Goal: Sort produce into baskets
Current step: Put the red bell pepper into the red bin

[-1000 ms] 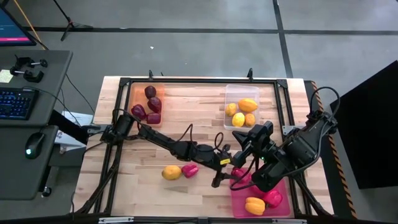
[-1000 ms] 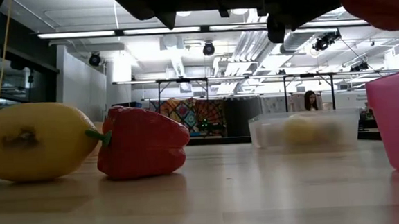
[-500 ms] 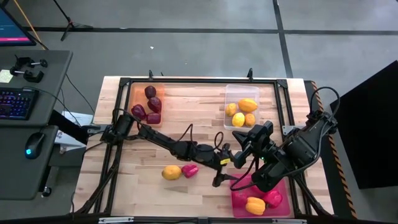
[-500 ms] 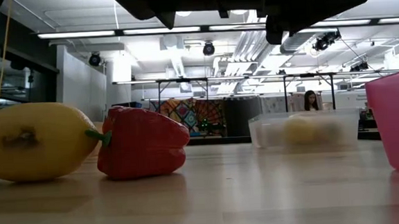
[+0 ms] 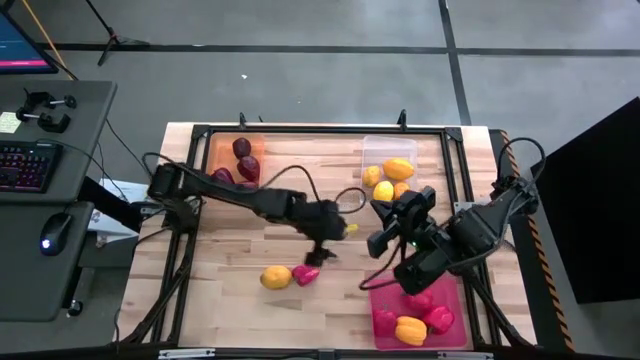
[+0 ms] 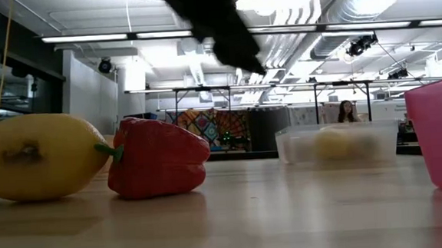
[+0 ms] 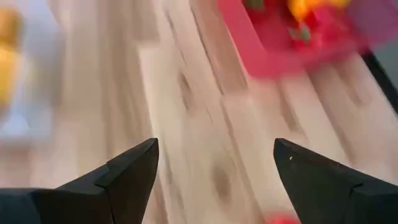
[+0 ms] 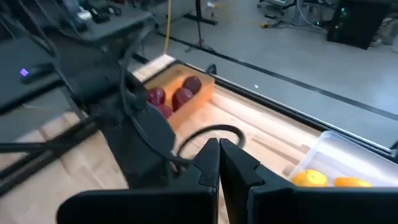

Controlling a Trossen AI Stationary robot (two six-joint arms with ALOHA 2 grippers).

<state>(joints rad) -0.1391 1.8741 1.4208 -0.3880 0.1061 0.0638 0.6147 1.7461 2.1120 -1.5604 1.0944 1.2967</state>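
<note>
Since the earlier frame your left arm has swung back from beside the pink basket toward the middle of the table, and the left hand now hangs just beside the red pepper and the yellow fruit lying on open wood near the front edge. Its fingers stand wide apart with nothing between them, and bare wood shows in the gap.

Your right hand still sits over the wood between the pink basket and the clear basket. Its fingers are pressed together and carry nothing.

You can see the sorting so far: dark maroon pieces lie in the orange basket at the back left corner, with more of them partly hidden under the left arm. Yellow and orange fruit fill the clear basket along the back edge toward the right. Red peppers and a yellow-orange pepper sit in the pink basket at the front right corner.

From table height the yellow fruit and the red pepper touch each other, with flat wood stretching clear past them to the clear basket and to the pink basket's wall at the right. You have open wood along the front edge between the two loose pieces and the pink basket. A dark frame runs along the back edge.
</note>
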